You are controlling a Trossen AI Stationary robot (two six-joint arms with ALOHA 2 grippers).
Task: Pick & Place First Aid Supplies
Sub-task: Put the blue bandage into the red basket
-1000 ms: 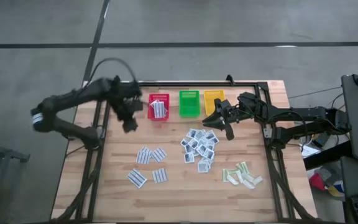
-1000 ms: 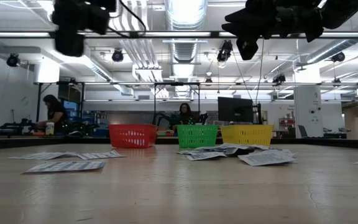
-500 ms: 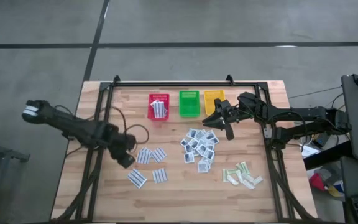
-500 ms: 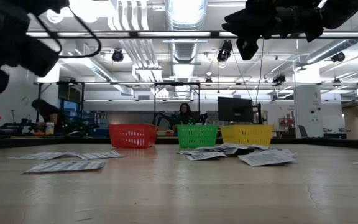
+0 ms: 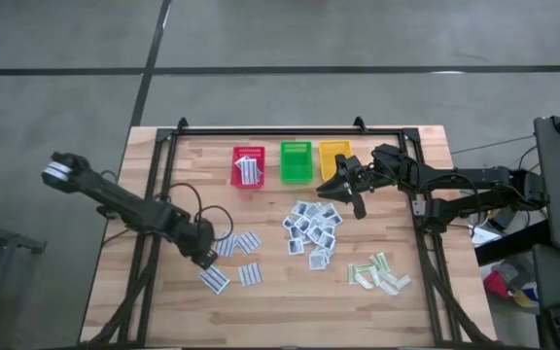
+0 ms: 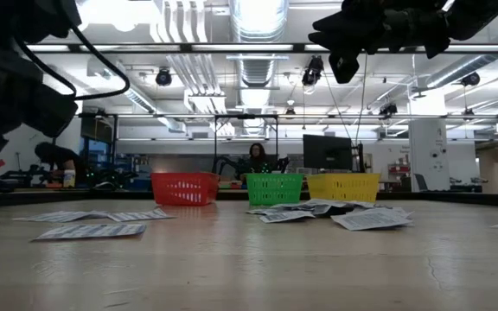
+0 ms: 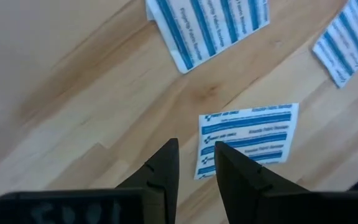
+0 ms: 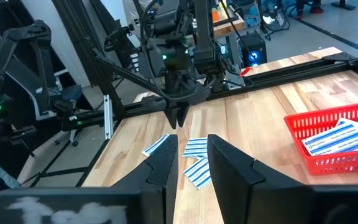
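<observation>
Left tool point(image 7: 194, 149) open, hovering over striped packet point(image 7: 247, 137) on worktop point(image 7: 73, 93): centre on edge, descend square, pinch lightly. Right tool point(image 8: 191, 155) open, empty.

The table point(image 5: 280, 292) is pale, smooth matt wood planks, the striped packets point(image 7: 247, 138) look like glossy printed paper, and the red basket point(image 8: 328, 140) is slotted plastic.

Three baskets point(image 5: 290, 162) stand in a row at the table's point(image 5: 406, 301) far edge, with packets point(image 5: 311, 231) spread nearer.
</observation>
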